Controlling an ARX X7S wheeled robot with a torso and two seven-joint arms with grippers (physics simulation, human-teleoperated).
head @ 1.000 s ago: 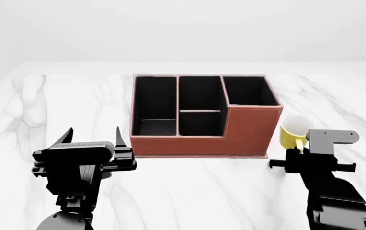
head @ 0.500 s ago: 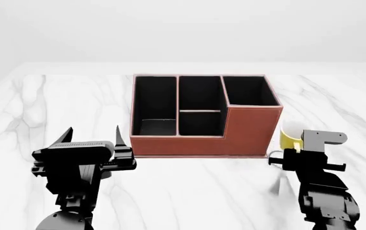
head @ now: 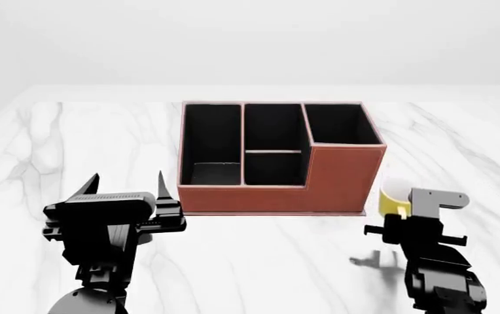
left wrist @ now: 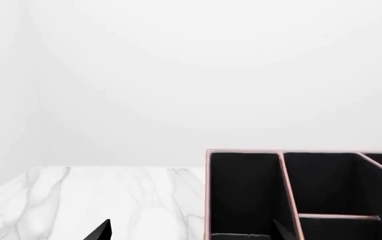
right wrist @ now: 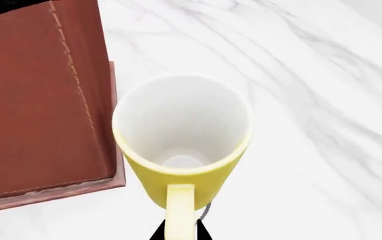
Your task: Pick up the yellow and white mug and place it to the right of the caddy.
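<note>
The right tool (head: 396,230) pinches the handle of the yellow and white mug (right wrist: 183,145), upright just beside the caddy (head: 320,176). The left tool (head: 124,190) is spread, holding nothing.

A leather-like, reddish-brown skin with pale stitched seams is shown on the caddy (head: 341,176), and its compartments are lined in matt black. The yellow and white mug (right wrist: 184,145) appears smooth and glazed, like ceramic. The tabletop (head: 259,261) is finished as polished white marble with grey veining.
</note>
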